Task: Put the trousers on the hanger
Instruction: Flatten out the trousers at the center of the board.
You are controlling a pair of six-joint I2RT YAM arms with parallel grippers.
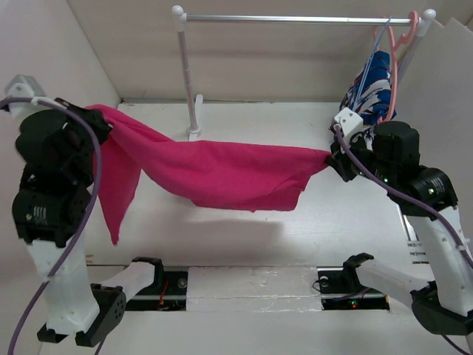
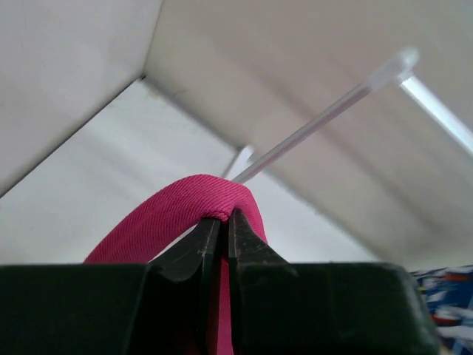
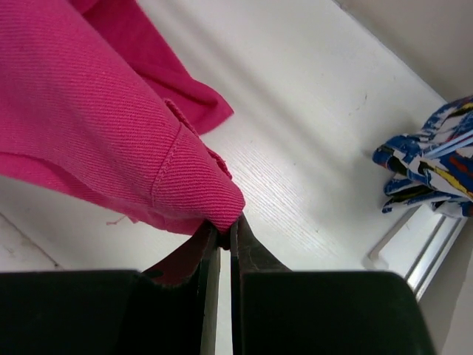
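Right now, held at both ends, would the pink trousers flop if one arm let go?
Probably floppy: the trousers sag between the two grips, one leg dangling. Likely light, since small pinches in shut jaws carry them.

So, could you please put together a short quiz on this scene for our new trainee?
1. True or false: the trousers already hang on the light-blue hanger.
2. Where is that hanger? A) on the rail, near its right end; B) lying beneath the trousers; C) threaded through a trouser leg.
3. Fill in: the left gripper and the right gripper are each shut on the ____.

Key: 1 false, they hang stretched between the two grippers. 2 A. 3 trousers.
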